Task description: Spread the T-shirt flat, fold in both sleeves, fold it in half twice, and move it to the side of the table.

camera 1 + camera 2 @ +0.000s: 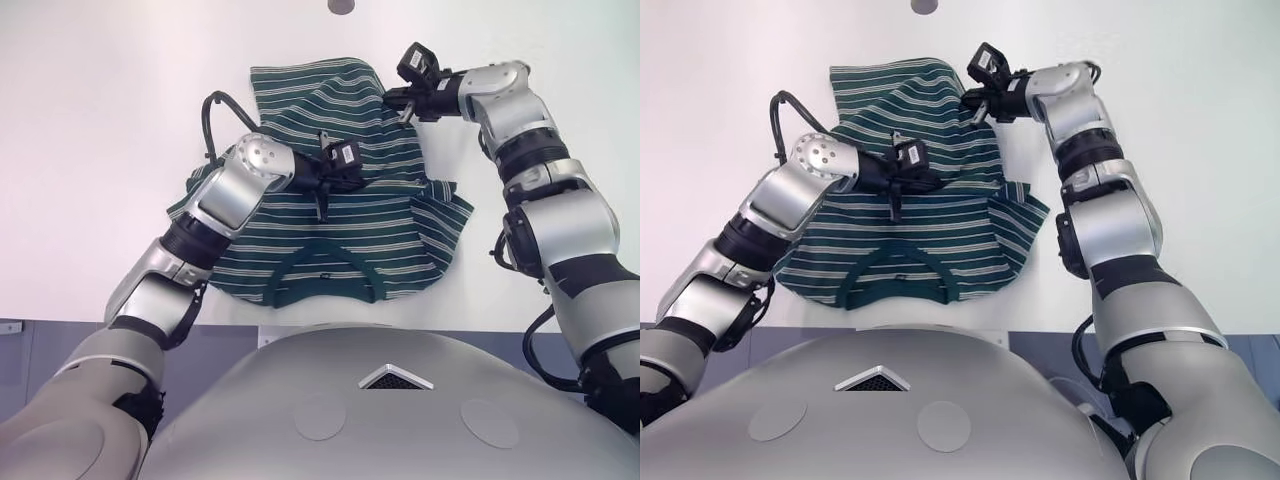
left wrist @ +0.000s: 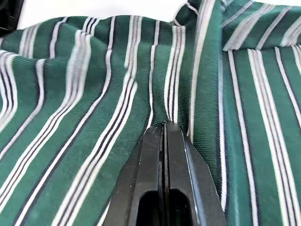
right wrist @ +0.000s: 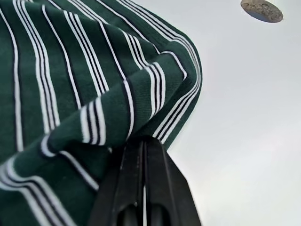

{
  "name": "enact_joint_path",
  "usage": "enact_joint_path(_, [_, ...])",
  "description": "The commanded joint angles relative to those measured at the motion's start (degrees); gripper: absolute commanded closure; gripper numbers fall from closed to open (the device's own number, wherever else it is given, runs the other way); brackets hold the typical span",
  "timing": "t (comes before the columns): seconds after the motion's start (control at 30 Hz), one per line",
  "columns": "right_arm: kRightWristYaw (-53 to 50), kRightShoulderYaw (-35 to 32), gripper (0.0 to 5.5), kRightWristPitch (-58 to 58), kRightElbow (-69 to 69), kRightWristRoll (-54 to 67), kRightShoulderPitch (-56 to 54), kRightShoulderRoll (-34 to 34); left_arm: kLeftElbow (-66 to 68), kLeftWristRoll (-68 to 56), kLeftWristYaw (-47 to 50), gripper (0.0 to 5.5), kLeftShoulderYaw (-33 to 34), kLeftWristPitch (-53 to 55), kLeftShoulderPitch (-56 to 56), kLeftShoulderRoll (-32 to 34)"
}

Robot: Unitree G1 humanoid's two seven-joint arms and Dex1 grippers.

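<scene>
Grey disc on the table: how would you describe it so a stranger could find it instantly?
Start with the white table, where a green striped T-shirt lies. Look beyond the shirt's far edge, away from the robot: the grey disc sits there alone. It is the only small, round, plain thing; its neighbour is striped cloth.

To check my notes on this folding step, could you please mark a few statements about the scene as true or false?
1. The T-shirt is dark green with pale stripes. True.
2. The left gripper has its jaws open above the cloth. False: they are shut on a pinch of fabric.
3. The right gripper grips the shirt at its far edge. True.
4. The collar lies farthest from the robot. False: it lies nearest the robot.
</scene>
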Motion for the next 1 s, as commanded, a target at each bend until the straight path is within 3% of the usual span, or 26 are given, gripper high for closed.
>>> enact_joint_path(0.03, [-10.4, 6.1, 5.47, -6.6, 9.5, -11.1, -1.8, -5.3, 0.5, 2.1, -1.8, 5.49, -2.0, 2.4, 3.5, 4.2])
enact_joint_path(0.13, [-23.6, 6.5, 5.47, -10.7, 13.8, -15.0, -6.2, -7.3, 0.4, 2.5, -1.1, 5.49, -2.1, 2.1, 3.8, 3.8])
enact_joint_path(0.23, [-28.3, 2.6, 5.47, -14.8, 14.8, -13.4, -7.8, -6.3, 1.0, 2.5, 1.1, 5.49, -0.6, 1.6, 3.6, 2.6])
enact_joint_path(0.33, [-25.9, -6.3, 5.47, -17.1, 13.1, -5.3, -8.6, -5.0, 3.0, 1.5, 4.8, 5.49, 3.4, -1.0, 1.5, -0.7])
enact_joint_path(0.4, [-15.2, -11.8, 5.47, -13.6, 8.9, 2.2, -7.4, -4.0, 3.3, -0.5, 7.9, 5.49, 8.4, -2.0, 0.0, -3.1])
enact_joint_path(0.5, [-0.3, -10.1, 5.47, 2.6, -17.7, 11.2, 5.6, -3.0, 0.6, -5.4, 11.1, 5.49, 17.3, 0.5, -1.7, -4.9])
enact_joint_path(0.6, [1.8, -4.5, 5.47, 24.0, -51.3, 18.4, 23.1, -3.2, 1.0, -5.3, 13.0, 5.49, 23.4, 3.4, -3.6, -0.3])
enact_joint_path(0.73, [-0.8, -2.0, 5.47, 34.3, -66.6, 20.6, 30.7, -1.7, 20.9, 5.3, 15.5, 5.49, 18.0, -5.1, -11.9, 2.9])
enact_joint_path(1.0, [-0.5, 0.8, 5.47, 40.7, -74.4, 19.8, 29.9, -5.0, 57.8, 14.4, 19.7, 5.49, 13.6, -16.4, -27.2, -4.3])
